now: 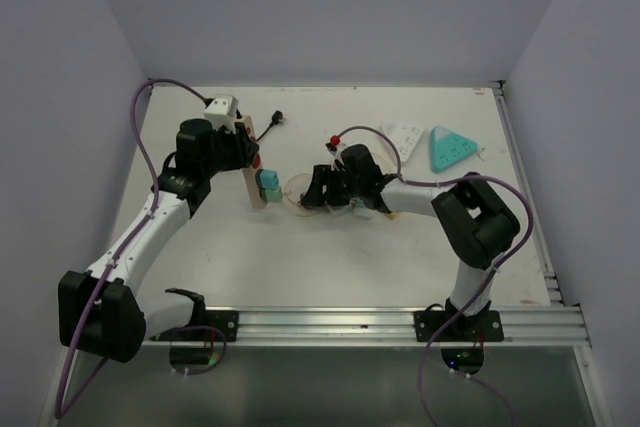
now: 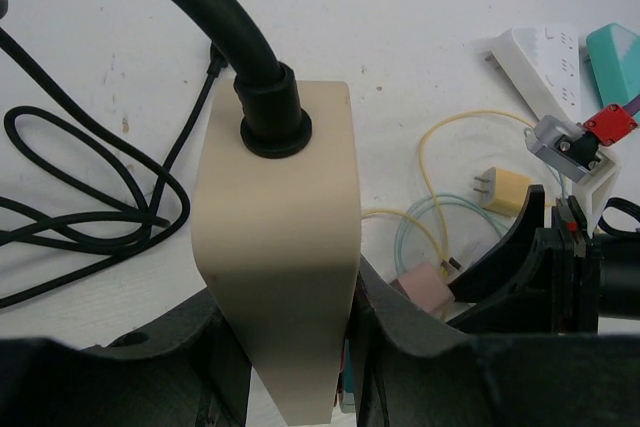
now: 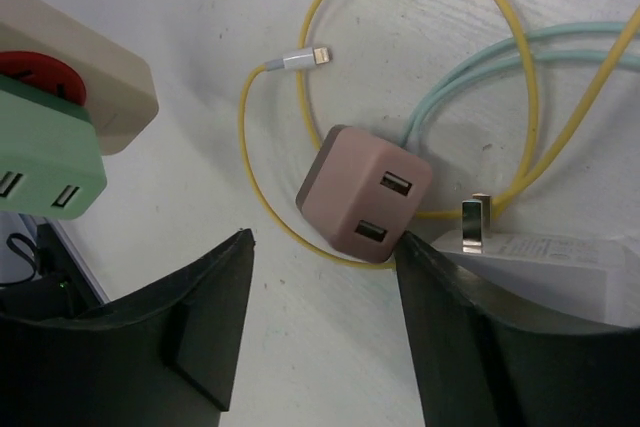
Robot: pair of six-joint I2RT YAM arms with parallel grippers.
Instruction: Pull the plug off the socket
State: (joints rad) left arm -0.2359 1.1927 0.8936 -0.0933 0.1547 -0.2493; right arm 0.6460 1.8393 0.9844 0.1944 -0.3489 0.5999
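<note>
Where the two arms are bolted at the near edge of the surface (image 1: 330, 267), the left arm (image 1: 150, 227) is seen angled forward toward the middle. The left jaws are pinched on the long sides of a beige power strip (image 2: 280, 247), so that the strip is clamped between them. A thick black cord (image 2: 230, 27) is plugged into the strip's far end, and thinner black cable is seen looped on the surface beside it. A green USB adapter (image 3: 40, 172) is seated in the strip's face, just beside a round red switch (image 3: 45, 72). To the right of the strip, the right arm (image 1: 480, 217) is bent back toward the middle, and the right jaws are spread wide and held above the surface with nothing gripped. Between them, a pink USB adapter (image 3: 365, 192) is found lying on the surface, well apart from the strip and free of it. It lies close to the inner face of one finger, though contact cannot be told. A white plug (image 3: 545, 257) is partly hidden under that same finger, its prongs left showing. A yellow cable (image 3: 270, 187) is curled around the pink adapter, its small connector (image 3: 310, 55) lying loose, and a pale green cable (image 3: 480, 67) is looped alongside. Farther off, a yellow plug (image 2: 505, 190) is seen on the surface. Toward the far right, a white power strip (image 1: 405, 137) and a teal triangular socket block (image 1: 450, 147) are laid side by side.
</note>
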